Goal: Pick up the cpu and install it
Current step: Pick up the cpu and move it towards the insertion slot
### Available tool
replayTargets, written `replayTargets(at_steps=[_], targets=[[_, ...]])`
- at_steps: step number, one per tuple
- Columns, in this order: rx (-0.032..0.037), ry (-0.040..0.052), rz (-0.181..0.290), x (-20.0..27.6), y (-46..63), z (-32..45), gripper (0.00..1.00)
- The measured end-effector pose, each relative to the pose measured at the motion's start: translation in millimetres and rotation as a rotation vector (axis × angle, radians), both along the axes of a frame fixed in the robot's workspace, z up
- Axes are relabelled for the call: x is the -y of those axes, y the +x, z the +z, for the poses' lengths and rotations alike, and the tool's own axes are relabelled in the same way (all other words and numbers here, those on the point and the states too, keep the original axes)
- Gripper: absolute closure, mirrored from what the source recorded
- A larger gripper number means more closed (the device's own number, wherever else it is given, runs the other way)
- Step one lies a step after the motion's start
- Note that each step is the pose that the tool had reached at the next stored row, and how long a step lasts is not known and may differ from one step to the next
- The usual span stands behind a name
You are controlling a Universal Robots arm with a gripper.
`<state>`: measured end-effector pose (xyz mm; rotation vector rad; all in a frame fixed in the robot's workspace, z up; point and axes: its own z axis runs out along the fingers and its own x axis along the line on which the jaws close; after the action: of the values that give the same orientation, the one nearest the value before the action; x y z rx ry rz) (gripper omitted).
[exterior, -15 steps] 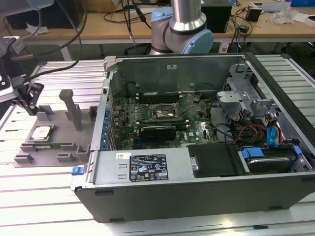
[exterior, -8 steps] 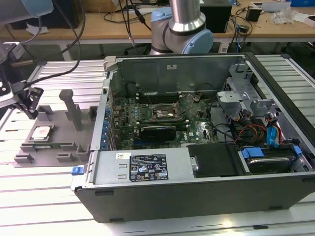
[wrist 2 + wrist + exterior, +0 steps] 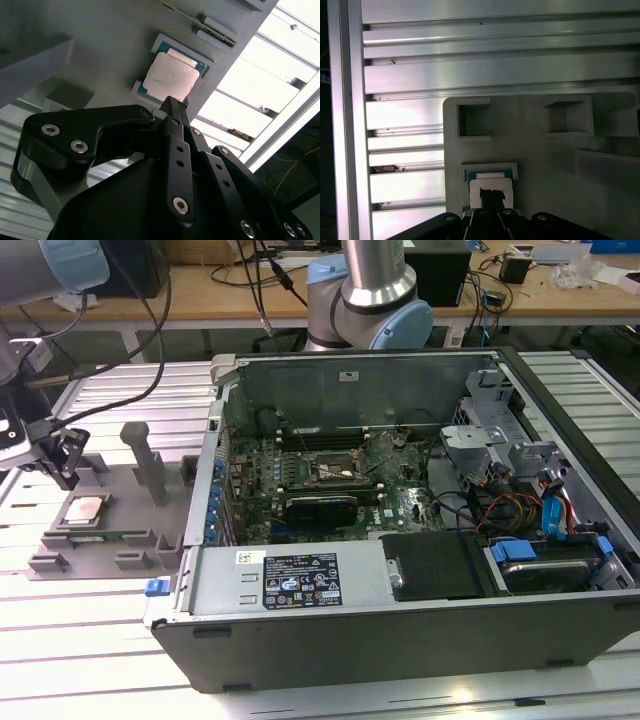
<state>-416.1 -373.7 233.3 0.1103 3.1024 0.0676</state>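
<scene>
The cpu (image 3: 85, 508) is a small square chip with a shiny silver top, lying flat in a recess of the grey fixture plate (image 3: 120, 490) at the exterior view's left. My gripper (image 3: 67, 472) hangs just above and beside it, fingers pressed together with nothing between them. In the second wrist view the fingertips (image 3: 172, 104) point at the edge of the cpu (image 3: 170, 77). In the first wrist view the dark gripper tip (image 3: 492, 199) overlaps the cpu (image 3: 490, 186). The dark motherboard socket (image 3: 335, 472) sits inside the open computer case (image 3: 300, 585).
A thin memory stick (image 3: 212, 27) lies in a slot of the fixture plate near the cpu. Grey upright posts (image 3: 148, 462) rise from the plate. The ribbed aluminium table (image 3: 470, 60) surrounds it. The arm's base (image 3: 370, 300) stands behind the case, with cables and drive bays (image 3: 540, 510) inside.
</scene>
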Motion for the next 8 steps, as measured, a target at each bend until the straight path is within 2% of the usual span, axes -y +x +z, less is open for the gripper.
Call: replayTargets(at_steps=[3, 6, 8], targets=[[0.0002, 0.0001, 0.003, 0.4, -1.1, -3.9, 0.89], [0.0001, 0.0002, 0.005, 4.3, -1.1, -7.9, 0.89], [0.0002, 0.0002, 0.005, 13.0, -0.7, -13.0, 0.89]])
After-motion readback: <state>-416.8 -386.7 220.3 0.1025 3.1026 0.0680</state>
